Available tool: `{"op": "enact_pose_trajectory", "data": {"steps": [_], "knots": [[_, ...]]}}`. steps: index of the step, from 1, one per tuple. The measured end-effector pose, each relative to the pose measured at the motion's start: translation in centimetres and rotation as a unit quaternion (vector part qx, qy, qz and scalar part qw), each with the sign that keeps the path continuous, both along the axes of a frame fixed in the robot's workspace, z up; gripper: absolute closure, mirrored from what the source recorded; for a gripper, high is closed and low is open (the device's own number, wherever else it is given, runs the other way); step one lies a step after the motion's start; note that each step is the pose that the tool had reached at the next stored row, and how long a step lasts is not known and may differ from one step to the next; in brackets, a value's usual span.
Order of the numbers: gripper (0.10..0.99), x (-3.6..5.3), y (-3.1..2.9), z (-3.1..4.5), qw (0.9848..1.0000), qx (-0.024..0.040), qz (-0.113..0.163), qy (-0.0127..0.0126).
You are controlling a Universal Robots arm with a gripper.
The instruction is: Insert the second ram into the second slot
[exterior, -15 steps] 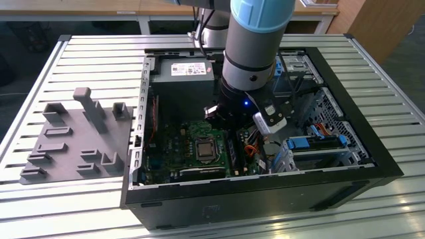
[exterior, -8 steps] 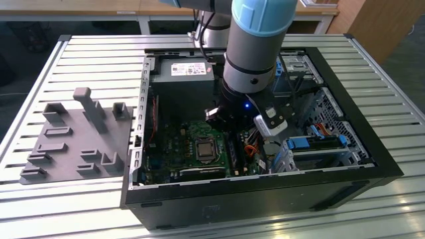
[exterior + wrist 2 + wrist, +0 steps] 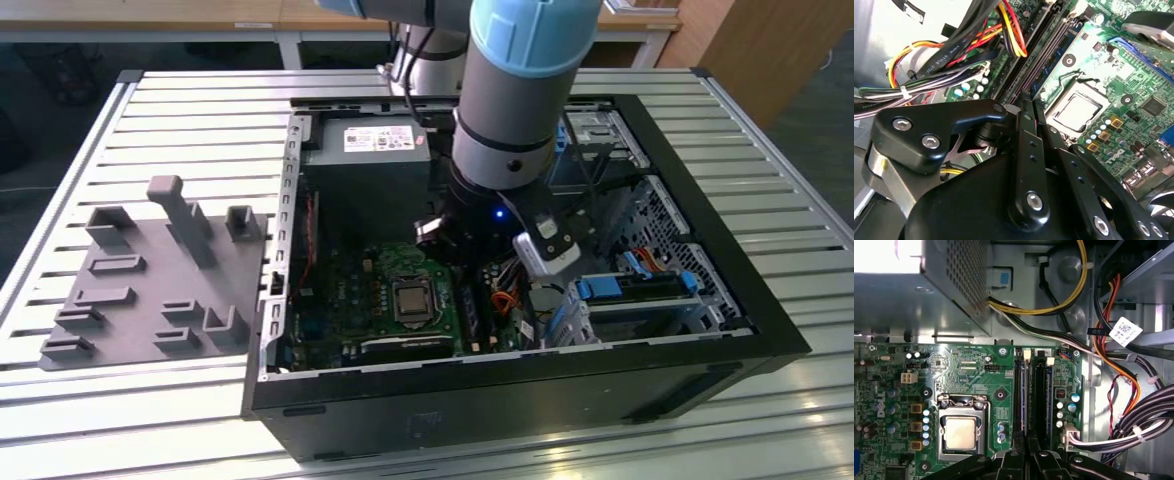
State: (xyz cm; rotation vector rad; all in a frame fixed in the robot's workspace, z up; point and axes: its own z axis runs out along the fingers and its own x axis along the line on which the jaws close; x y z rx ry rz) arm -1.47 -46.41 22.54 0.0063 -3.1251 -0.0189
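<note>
Shows the gripper (image 3: 1026, 447) low over the motherboard (image 3: 979, 375) inside the open computer case (image 3: 534, 372), with fingers (image 3: 1024, 150) drawn narrow and lined up along the memory slots in both wrist views. Cannot tell whether the second ram is pinched edge-on between them. Places a blue RAM stick (image 3: 1022, 390) at the second slot from the CPU socket (image 3: 960, 432), and just beside it, on the side toward the socket, another slot, dark and seemingly unfilled. Points to misalignment as the likely fault: any slight sideways offset or tilt on descent would probably land an edge on the slot wall, bending the board or leaving one end unlatched. Points also to the white connector (image 3: 1070, 436) and the small capacitors (image 3: 1061, 412) close by the slot, where a wide finger could catch. Notes the black cable bundle (image 3: 1139, 425) and the orange and yellow leads (image 3: 1104, 347) crowding the far side, the power supply (image 3: 919, 295) beyond the slot ends, and, outside the case in the exterior view, a grey parts fixture (image 3: 147, 270) on the slatted table (image 3: 80, 120).
</note>
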Motion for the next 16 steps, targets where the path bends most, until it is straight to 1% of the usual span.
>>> {"op": "enact_pose_trajectory", "data": {"steps": [12,16], "knots": [[0.945,0.09,0.00,-0.48,1.0000,0.0000,-0.002,0.0000],[0.945,0.10,-0.04,-0.55,1.0000,-0.0001,-0.002,0.0005]]}}
